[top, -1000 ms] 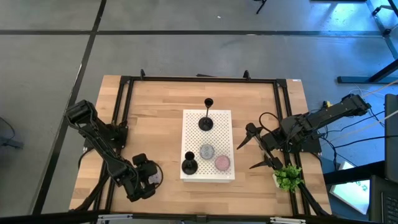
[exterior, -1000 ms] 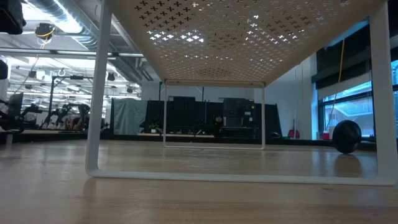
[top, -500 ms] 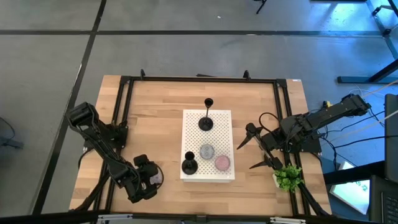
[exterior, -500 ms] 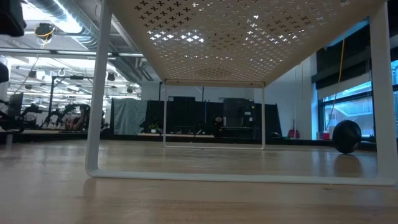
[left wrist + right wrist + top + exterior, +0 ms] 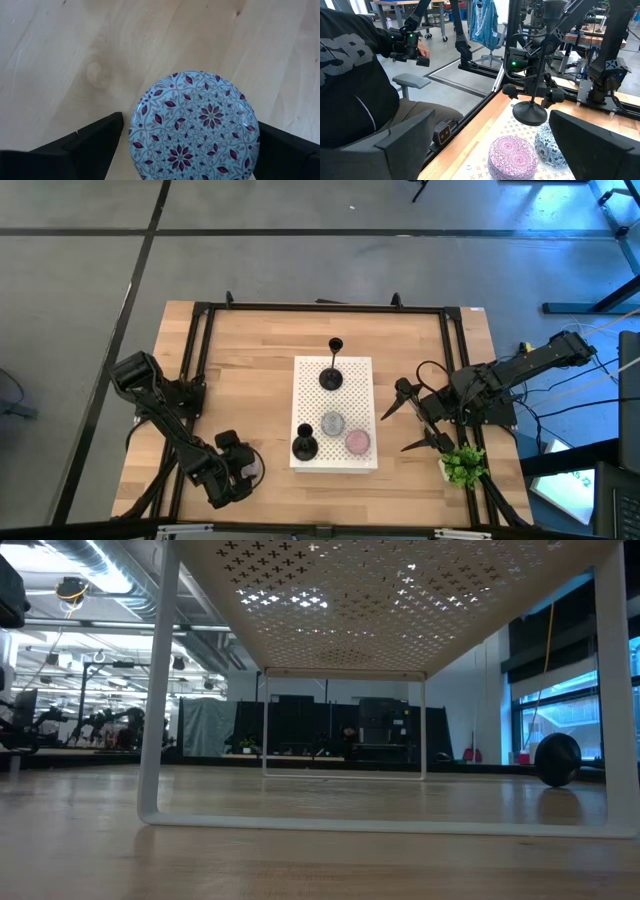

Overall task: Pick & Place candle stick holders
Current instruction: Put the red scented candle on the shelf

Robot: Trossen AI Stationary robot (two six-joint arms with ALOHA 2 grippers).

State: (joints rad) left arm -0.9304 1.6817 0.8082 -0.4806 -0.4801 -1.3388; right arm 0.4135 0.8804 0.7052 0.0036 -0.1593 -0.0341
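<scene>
Two black candle stick holders stand by their round bases on a white perforated stand (image 5: 365,405) at the table's middle, one at its far end (image 5: 331,376) and one at its near left corner (image 5: 304,445), which is also the candle stick holder (image 5: 532,102) in the right wrist view. My left gripper (image 5: 243,470) is low over the near left of the table. It is open, with a finger on each side of a round flower-patterned tin (image 5: 195,125) that lies flat on the wood. My right gripper (image 5: 393,432) hovers open to the right of the stand.
A pink round tin (image 5: 357,442) and a grey-blue one (image 5: 332,423) sit on the stand. A green plant (image 5: 462,465) stands at the near right. Black frame rails (image 5: 200,310) border the table. A seated person (image 5: 350,80) is beyond the table's near side.
My left gripper has sunk a little toward the patterned tin, still open.
</scene>
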